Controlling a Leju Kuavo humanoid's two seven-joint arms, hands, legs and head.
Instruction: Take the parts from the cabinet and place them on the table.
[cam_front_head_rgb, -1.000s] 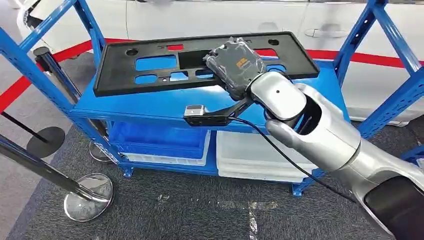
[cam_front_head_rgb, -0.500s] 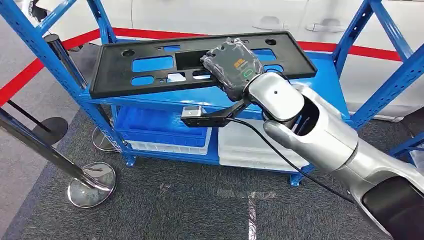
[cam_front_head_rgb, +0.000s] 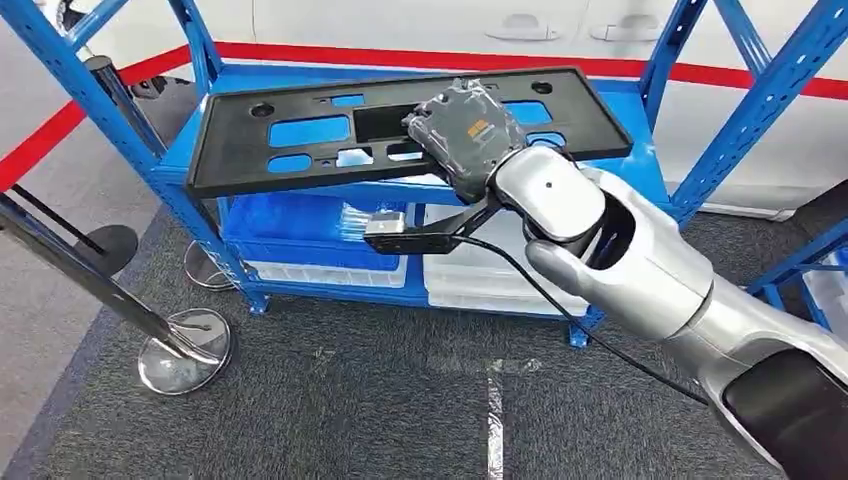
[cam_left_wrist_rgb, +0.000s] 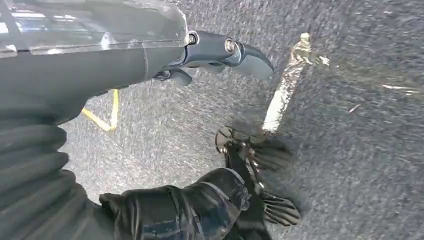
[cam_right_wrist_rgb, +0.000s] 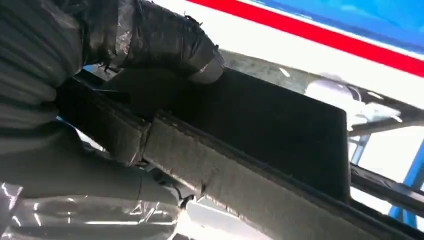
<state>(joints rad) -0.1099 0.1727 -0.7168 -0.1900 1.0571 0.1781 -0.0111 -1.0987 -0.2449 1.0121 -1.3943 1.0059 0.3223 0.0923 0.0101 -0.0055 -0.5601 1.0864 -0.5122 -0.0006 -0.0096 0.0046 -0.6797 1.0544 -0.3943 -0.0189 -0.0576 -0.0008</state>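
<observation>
A long black plastic panel (cam_front_head_rgb: 300, 135) with several cut-outs hangs level above the front edge of the blue cabinet's top shelf (cam_front_head_rgb: 620, 160). My right hand (cam_front_head_rgb: 465, 135), wrapped in clear film, grips the panel near its middle from the near side. In the right wrist view the thumb (cam_right_wrist_rgb: 165, 40) presses on the panel's dark face (cam_right_wrist_rgb: 260, 130). My left hand (cam_left_wrist_rgb: 220, 50) hangs over the grey carpet, thumb stretched out, holding nothing.
On the cabinet's lower shelf sit a blue bin (cam_front_head_rgb: 300, 225) and white bins (cam_front_head_rgb: 490, 275). Two posts with chrome bases (cam_front_head_rgb: 185, 350) stand at the left. Behind the blue uprights (cam_front_head_rgb: 750, 90) is a white car with a red barrier belt.
The panel is still held above the top shelf's front edge. The whole view has shifted, with the cabinet sitting higher and farther away.
</observation>
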